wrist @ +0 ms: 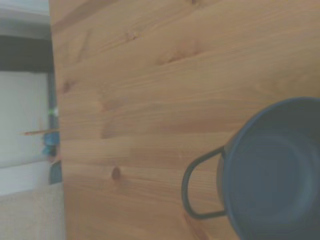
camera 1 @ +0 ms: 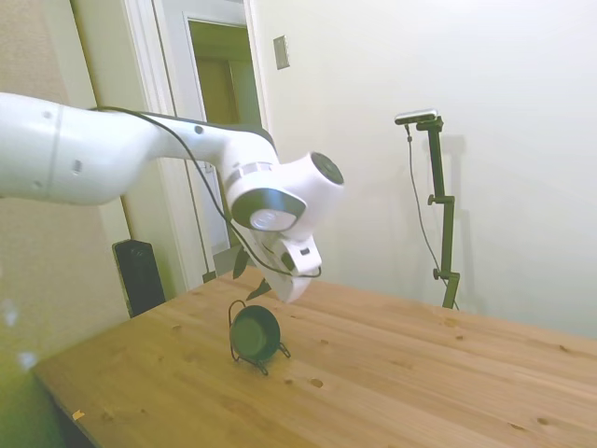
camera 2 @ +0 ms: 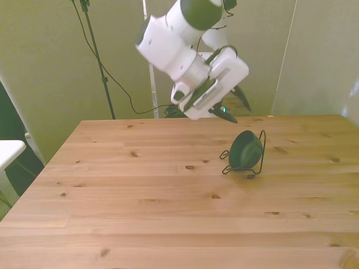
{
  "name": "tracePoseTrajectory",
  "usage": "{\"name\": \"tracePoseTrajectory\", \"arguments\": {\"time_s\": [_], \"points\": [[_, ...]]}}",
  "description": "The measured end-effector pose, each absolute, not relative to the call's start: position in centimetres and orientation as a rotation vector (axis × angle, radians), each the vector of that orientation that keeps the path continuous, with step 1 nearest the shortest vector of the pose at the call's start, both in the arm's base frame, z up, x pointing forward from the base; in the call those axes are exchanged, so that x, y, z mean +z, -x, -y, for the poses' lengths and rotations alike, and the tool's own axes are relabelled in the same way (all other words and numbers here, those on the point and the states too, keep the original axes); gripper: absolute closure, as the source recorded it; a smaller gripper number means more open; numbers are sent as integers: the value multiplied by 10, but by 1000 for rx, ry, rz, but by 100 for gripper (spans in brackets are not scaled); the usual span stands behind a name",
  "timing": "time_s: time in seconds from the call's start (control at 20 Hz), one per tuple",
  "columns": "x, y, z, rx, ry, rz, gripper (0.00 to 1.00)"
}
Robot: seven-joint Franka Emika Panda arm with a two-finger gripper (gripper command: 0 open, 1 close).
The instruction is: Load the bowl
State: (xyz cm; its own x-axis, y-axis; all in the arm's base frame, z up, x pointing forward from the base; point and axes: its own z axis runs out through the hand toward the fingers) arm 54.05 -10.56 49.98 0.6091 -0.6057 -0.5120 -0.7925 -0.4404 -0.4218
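Wooden table (camera 2: 140, 202), bowl (camera 2: 245, 150) racked on edge in stand (camera 2: 260, 152).
Gripper (camera 2: 231, 108) above it, fingers apart, empty; load looks done, retreat next.

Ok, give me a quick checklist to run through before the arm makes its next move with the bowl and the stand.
1. Bowl seated on edge in the wire stand: ok.
2. Stand sits flat on the table: ok in the front view.
3. Claw is apart from the bowl, above it: ok.
4. Claw holds nothing: ok, its fingers are spread and bare.
5. Bowl is fully in the wrist view: not ok, cut off at the edge.
6. Nothing else lies near the stand: ok.
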Motion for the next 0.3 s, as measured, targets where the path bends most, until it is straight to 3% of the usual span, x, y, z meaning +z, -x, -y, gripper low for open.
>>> {"name": "tracePoseTrajectory", "arguments": {"time_s": [0.3], "points": [[532, -502, 59, 228, 2379, -1349, 0]]}}
